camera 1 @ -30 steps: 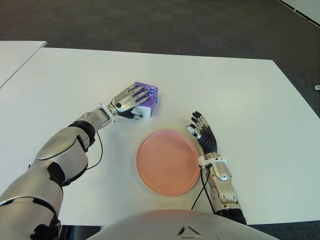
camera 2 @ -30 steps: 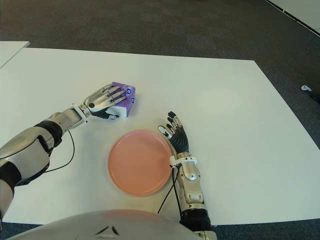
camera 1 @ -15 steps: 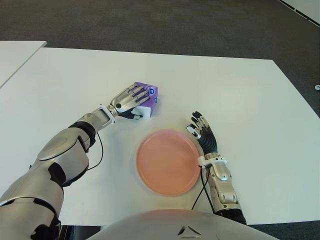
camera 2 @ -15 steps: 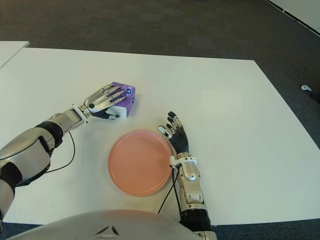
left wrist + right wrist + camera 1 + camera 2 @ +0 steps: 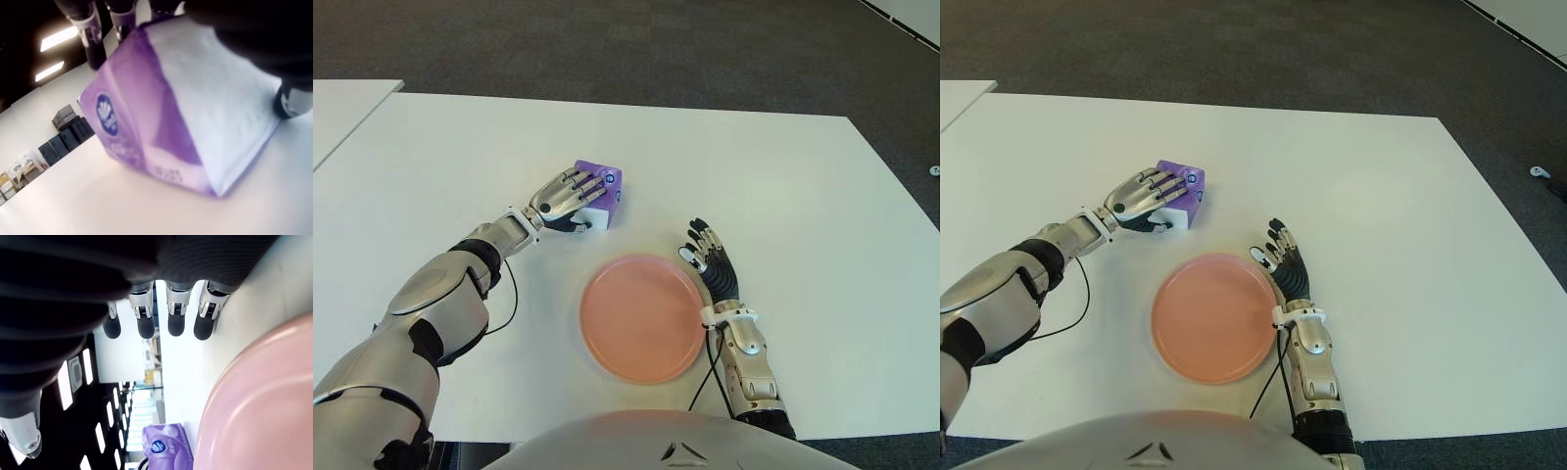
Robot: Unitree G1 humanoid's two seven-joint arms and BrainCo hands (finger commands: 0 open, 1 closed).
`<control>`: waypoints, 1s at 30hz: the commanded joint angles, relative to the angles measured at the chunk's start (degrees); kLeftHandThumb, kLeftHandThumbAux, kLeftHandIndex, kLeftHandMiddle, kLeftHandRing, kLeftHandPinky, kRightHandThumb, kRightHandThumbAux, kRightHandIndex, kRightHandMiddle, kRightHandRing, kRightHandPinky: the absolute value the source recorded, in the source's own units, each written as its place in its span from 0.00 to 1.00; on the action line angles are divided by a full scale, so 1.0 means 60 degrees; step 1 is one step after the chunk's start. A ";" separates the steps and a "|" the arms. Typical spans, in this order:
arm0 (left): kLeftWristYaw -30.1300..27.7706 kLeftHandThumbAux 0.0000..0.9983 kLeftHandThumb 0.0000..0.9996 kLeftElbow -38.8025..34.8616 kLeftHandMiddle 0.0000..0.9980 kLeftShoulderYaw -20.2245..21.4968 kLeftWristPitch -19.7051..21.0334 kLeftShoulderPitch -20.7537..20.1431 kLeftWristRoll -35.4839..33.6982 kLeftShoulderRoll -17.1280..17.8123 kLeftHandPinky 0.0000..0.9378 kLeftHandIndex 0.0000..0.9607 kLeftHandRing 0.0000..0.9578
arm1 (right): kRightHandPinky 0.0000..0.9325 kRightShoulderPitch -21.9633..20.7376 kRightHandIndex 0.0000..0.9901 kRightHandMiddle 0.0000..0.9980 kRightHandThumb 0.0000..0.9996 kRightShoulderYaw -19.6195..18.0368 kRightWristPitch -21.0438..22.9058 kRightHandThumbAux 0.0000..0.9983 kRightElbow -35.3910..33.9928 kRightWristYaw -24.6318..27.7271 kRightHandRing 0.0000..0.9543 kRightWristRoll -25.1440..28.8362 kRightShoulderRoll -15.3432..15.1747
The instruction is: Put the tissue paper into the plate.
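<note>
My left robot hand (image 5: 570, 196) is starting to close around the purple tissue pack (image 5: 598, 195) on the worktop (image 5: 783, 186); the pink plate (image 5: 641, 317) lies nearer me, rightward. My right robot hand (image 5: 710, 260), fingers extended, holds nothing beside the plate.

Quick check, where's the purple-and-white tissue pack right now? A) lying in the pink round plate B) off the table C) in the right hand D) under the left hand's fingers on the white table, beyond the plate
D: the left hand is starting to close around the purple-and-white tissue pack on the white table, beyond the bare pink round plate; the right hand beside the plate is open.
</note>
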 commanded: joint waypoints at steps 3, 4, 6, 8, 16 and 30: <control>-0.0600 0.62 0.78 0.0397 0.48 0.0083 -0.0261 0.0909 -0.0199 -0.0478 0.63 0.38 0.57 | 0.00 0.0633 0.00 0.00 0.00 0.0088 0.0950 0.60 0.0561 0.0024 0.00 -0.0029 -0.0036; -0.0549 0.63 0.80 0.0418 0.50 0.0131 -0.0257 0.0975 -0.0274 -0.0552 0.66 0.39 0.60 | 0.00 0.0630 0.00 0.00 0.00 0.0089 0.0953 0.60 0.0553 0.0031 0.00 -0.0025 -0.0041; -0.0420 0.65 0.83 0.0449 0.52 0.0169 -0.0240 0.1066 -0.0366 -0.0651 0.72 0.41 0.66 | 0.00 0.0628 0.00 0.00 0.00 0.0086 0.0939 0.60 0.0550 0.0056 0.00 -0.0008 -0.0052; -0.0280 0.66 0.84 0.0469 0.53 0.0189 -0.0252 0.1121 -0.0439 -0.0695 0.76 0.41 0.71 | 0.00 0.0625 0.00 0.00 0.00 0.0086 0.0915 0.60 0.0550 0.0087 0.00 0.0015 -0.0058; -0.0027 0.67 0.85 0.0530 0.55 0.0321 -0.0403 0.1222 -0.0682 -0.0781 0.83 0.42 0.82 | 0.00 0.0629 0.00 0.00 0.00 0.0044 0.0814 0.60 0.0577 0.0161 0.00 0.0061 -0.0064; -0.0562 0.67 0.85 0.0642 0.55 0.0573 -0.0310 0.1274 -0.1031 -0.0899 0.84 0.42 0.85 | 0.00 0.0596 0.00 0.00 0.00 -0.0018 0.0777 0.62 0.0642 0.0158 0.00 0.0062 -0.0052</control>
